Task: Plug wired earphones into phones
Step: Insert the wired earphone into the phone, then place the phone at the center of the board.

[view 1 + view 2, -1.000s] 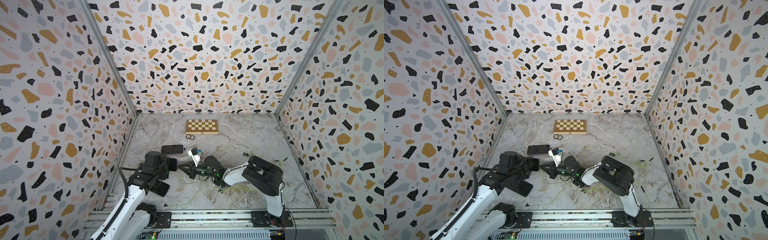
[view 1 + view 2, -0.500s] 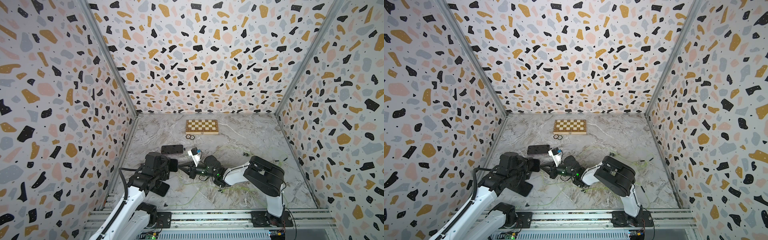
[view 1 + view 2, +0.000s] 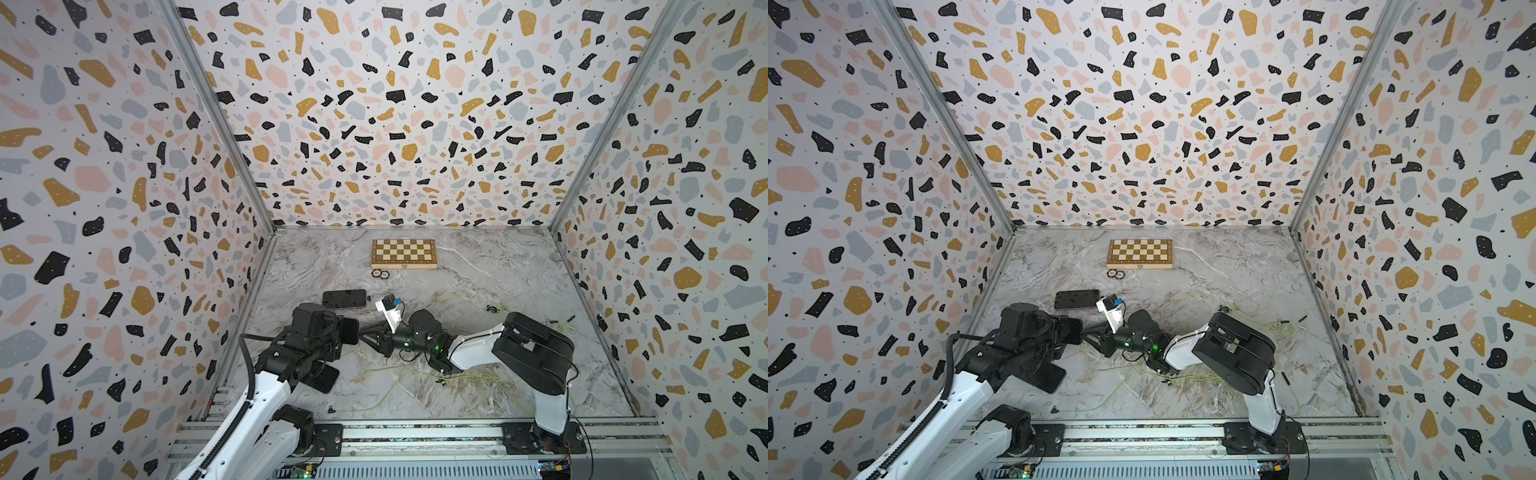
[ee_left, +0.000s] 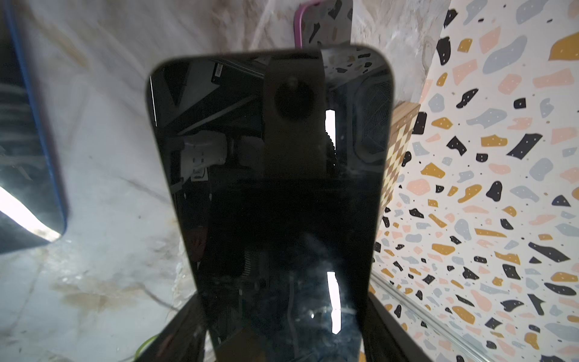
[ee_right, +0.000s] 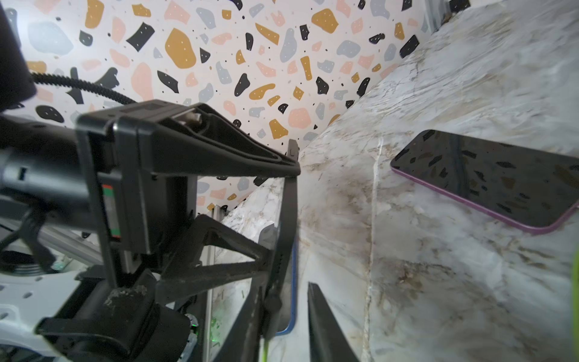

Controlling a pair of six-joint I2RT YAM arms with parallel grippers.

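Observation:
My left gripper (image 4: 282, 338) is shut on a phone (image 4: 269, 188) with a glossy black screen and holds it on edge above the table; it shows in both top views (image 3: 349, 331) (image 3: 1070, 330). My right gripper (image 5: 289, 294) stands at that phone's end (image 5: 289, 200), open. A small black plug (image 5: 272, 305) sits against the phone's edge beside one finger, and its yellow-green cord (image 5: 265, 348) trails off. A pink-edged phone (image 3: 344, 298) (image 5: 488, 181) lies flat behind. A blue-edged phone (image 3: 320, 380) (image 4: 31, 156) lies under the left arm.
Loose earphone cords (image 3: 415, 376) (image 3: 1283, 332) sprawl over the marble floor near the right arm. A chessboard (image 3: 404, 253) lies at the back with two small rings (image 3: 380, 274) in front of it. Patterned walls close in three sides.
My right gripper's jaws have come apart from shut. Both arms stay nearly where they were, and the left gripper keeps its hold on the phone.

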